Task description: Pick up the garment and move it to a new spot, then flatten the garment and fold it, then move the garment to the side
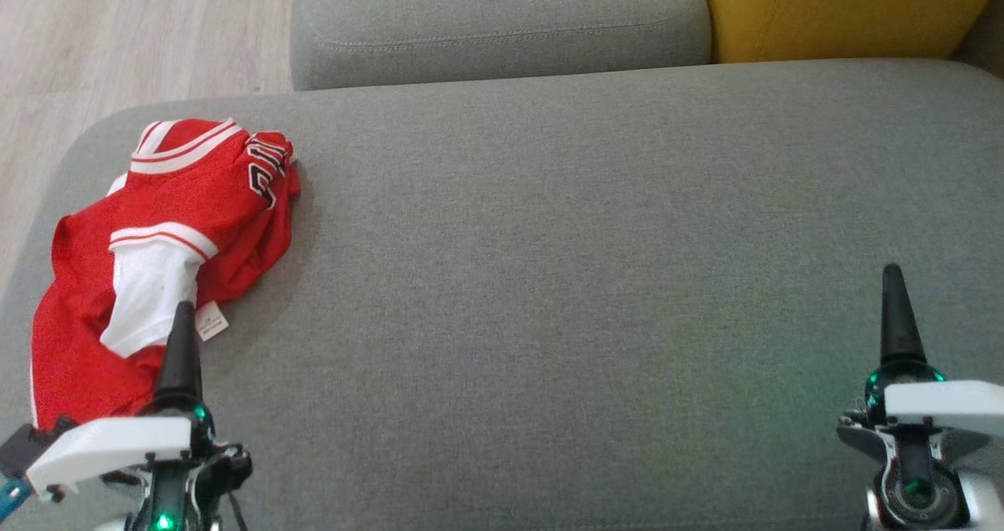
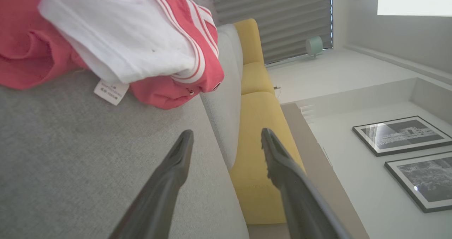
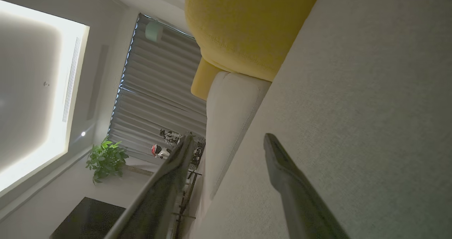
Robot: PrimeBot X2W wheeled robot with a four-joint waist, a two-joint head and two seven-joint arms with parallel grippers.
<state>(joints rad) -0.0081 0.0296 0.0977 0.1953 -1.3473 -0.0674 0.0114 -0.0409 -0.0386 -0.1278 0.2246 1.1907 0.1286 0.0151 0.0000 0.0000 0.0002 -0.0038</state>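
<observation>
Nearest me, in the head view, left end effector (image 1: 180,358) sits just beside the crumpled red garment (image 1: 157,241), which stretches away along the sofa seat's (image 1: 549,280) left end; right end effector (image 1: 894,311) is well apart. Left wrist view: jaws apart, garment ahead-left. Right wrist view: jaws apart too.

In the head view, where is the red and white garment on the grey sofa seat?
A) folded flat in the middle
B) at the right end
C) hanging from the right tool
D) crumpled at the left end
D: the garment lies bunched up at the left end of the sofa seat.
</observation>
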